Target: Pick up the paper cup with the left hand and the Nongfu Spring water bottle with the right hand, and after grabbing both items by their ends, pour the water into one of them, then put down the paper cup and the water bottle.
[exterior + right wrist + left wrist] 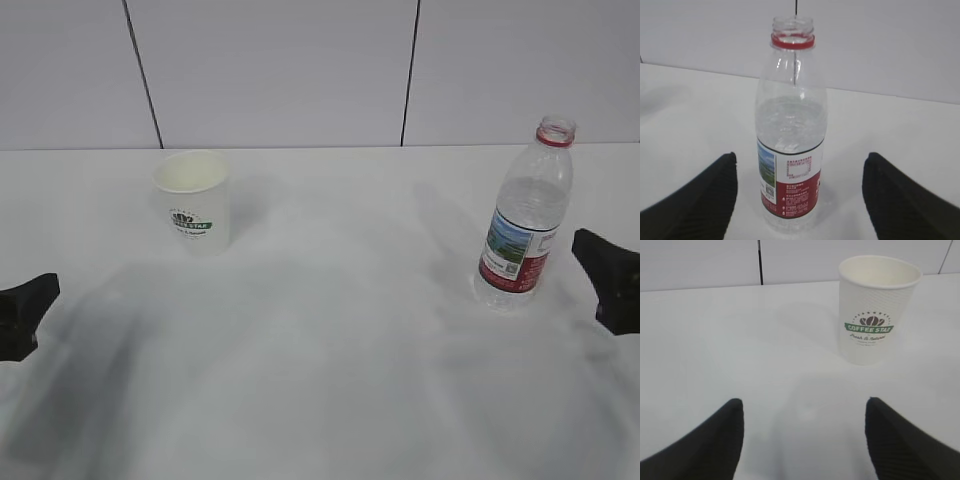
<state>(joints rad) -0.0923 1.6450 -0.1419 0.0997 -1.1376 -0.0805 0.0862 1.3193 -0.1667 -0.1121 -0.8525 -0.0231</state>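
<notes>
The cup (879,310) carries a round emblem with dark coffee beans over a green band reading "COFFEE STAR", and a line of script below that is too small to read. It is white with a dimpled wall and cream inside, and it stands upright on the white table (330,330) at the left rear, near the wall (280,70). The bottle (791,135) stands upright, uncapped, with a red neck ring and a red-and-white label showing a green landscape, a small code square and fine print too small to read; water fills roughly its lower two thirds. It stands at the right of the table, well apart from the cup. The left gripper (802,440) is spread wide and empty, short of the cup. The right gripper (799,200) is also spread wide, its fingers still short of the bottle.
</notes>
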